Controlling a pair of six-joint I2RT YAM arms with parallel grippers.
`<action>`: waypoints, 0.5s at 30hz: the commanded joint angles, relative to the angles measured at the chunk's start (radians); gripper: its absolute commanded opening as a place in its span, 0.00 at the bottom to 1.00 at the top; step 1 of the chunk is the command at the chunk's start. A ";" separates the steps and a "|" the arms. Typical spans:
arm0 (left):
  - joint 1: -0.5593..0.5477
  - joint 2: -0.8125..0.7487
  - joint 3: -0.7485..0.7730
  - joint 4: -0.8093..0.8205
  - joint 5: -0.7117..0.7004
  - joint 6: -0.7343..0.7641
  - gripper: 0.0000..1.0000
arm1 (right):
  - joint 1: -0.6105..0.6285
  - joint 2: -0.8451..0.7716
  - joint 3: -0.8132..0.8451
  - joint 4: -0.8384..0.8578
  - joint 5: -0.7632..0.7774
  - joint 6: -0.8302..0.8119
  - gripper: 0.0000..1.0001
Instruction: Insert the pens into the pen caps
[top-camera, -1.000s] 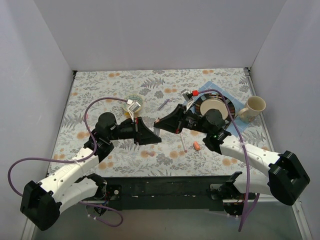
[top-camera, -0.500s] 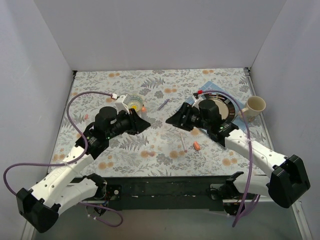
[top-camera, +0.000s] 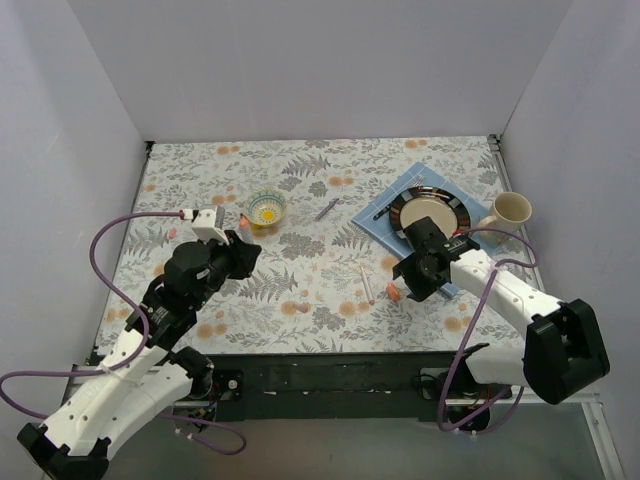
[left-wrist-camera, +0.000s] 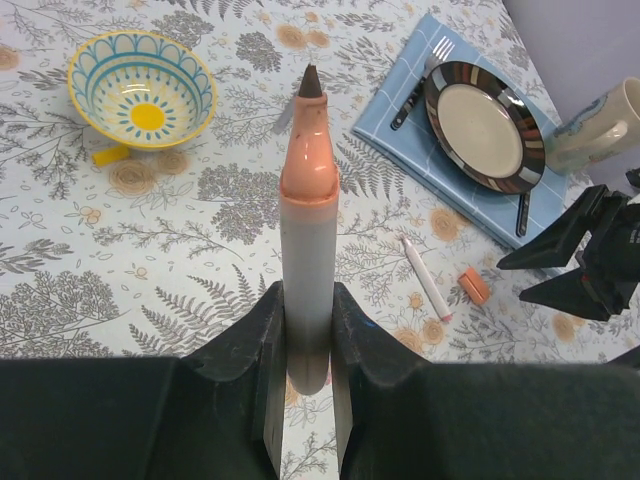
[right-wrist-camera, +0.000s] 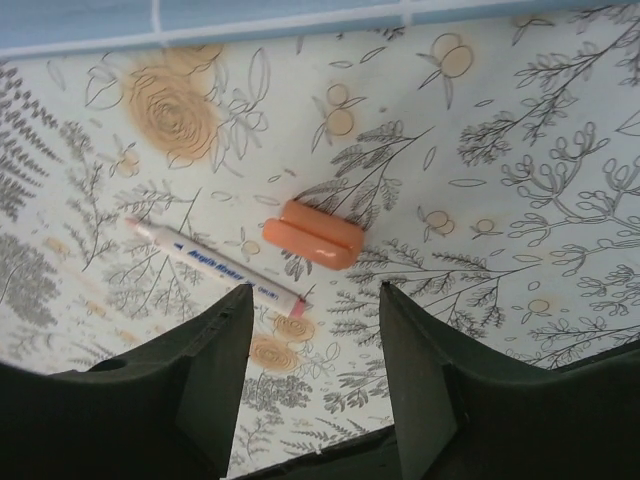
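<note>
Now the left fingers (left-wrist-camera: 265, 380) are closed narrow on the barrel of an orange-nosed pen (left-wrist-camera: 308, 250). It stands out between them uncapped, its dark tip pointing toward the far side of the desk (top-camera: 300, 170). The right fingers (right-wrist-camera: 215, 380) stand wide and hold nothing, spread just above an orange cap (right-wrist-camera: 305, 234) that lies flat on the desk. A white pen (right-wrist-camera: 215, 262) lies just left of the cap, not touching it.

A second ago the two arms met at mid-desk, fingers nearly tip to tip; since then they have drawn apart. The left arm has pulled back to the left, and its fingers are now on the near side of a yellow-and-blue bowl (top-camera: 266, 207). The right arm has swung right and nearer, to the near edge of a blue cloth (left-wrist-camera: 385, 128) that carries a plate (top-camera: 432, 211).

The cap and white pen lie where they lay before. A purple pen (top-camera: 327, 209) lies between bowl and cloth. A mug (top-camera: 508, 212) stands right of the plate.
</note>
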 joint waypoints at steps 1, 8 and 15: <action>-0.002 0.005 0.003 -0.006 -0.057 0.022 0.00 | -0.017 0.042 0.051 -0.074 0.105 0.083 0.60; 0.000 0.033 0.008 -0.011 -0.031 0.025 0.00 | -0.017 0.066 -0.015 0.046 0.079 0.089 0.59; -0.002 0.040 0.011 -0.012 -0.023 0.033 0.00 | -0.018 0.108 0.014 0.060 0.060 0.061 0.63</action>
